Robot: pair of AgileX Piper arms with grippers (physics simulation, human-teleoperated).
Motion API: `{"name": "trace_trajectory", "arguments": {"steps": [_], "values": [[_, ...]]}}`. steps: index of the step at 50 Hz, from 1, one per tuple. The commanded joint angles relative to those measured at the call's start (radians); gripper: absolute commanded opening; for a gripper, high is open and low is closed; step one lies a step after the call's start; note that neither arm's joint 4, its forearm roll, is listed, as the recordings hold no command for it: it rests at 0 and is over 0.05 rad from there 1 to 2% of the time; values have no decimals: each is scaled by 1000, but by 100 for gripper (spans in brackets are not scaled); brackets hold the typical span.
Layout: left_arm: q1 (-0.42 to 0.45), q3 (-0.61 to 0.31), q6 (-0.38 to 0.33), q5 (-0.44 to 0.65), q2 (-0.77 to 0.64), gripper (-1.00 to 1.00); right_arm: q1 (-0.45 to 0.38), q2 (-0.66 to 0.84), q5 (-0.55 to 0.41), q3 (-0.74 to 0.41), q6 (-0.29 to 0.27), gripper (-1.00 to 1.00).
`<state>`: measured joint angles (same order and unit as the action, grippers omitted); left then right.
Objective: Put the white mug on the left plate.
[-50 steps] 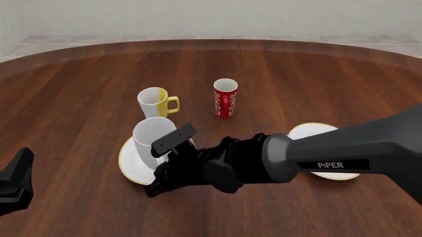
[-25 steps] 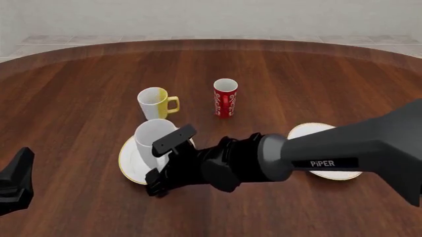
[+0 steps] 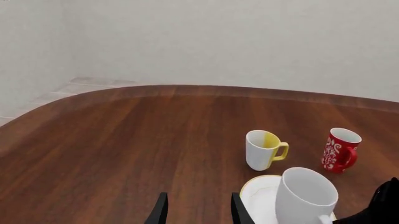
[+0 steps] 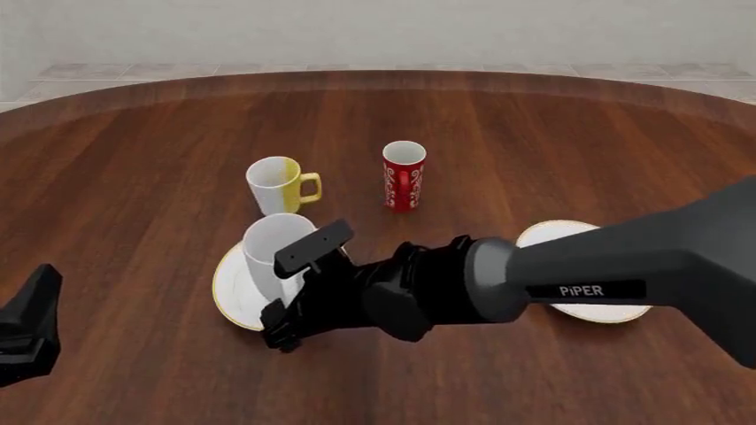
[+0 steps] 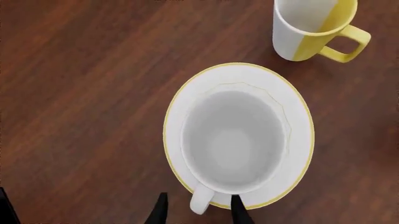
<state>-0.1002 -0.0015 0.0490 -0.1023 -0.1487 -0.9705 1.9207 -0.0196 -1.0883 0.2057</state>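
The white mug [image 4: 269,257] stands upright on the left plate [image 4: 230,290], a white plate with a gold rim. My right gripper [image 4: 293,292] reaches in over the plate's near side. In the right wrist view the mug [image 5: 234,140] sits centred on the plate [image 5: 174,121], and its handle [image 5: 201,203] lies between my open right fingers without touching them. My left gripper [image 4: 30,328] is open and empty at the near left. Its wrist view shows the mug [image 3: 305,196] and the plate [image 3: 259,196].
A white-and-yellow mug [image 4: 280,184] stands just behind the left plate. A red patterned mug [image 4: 403,175] stands further right. The right plate [image 4: 555,235] lies partly under my right arm. The table's curved far edge [image 4: 378,75] runs along the back.
The right gripper and the white mug have shifted slightly down and right over the left plate. The left arm has not moved.
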Motion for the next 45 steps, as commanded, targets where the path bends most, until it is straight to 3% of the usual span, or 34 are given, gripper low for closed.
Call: {"name": "trace_trajectory", "arguments": {"steps": [1,23,24,30,45], "values": [[0,0,5,18,20,100,5,-30,17,17,-85,100],[0,0,2,18,22,100,-5,-111,8,59,-91,100],[-2,-3,0,56,56,100,-6,-119,8,63,-92,100],[0,-7,-1,7,6,100,-11,-149,1,76,-91,100],[1,-12,-5,91,88,100,-25,-228,-11,111,-91,100]]}}
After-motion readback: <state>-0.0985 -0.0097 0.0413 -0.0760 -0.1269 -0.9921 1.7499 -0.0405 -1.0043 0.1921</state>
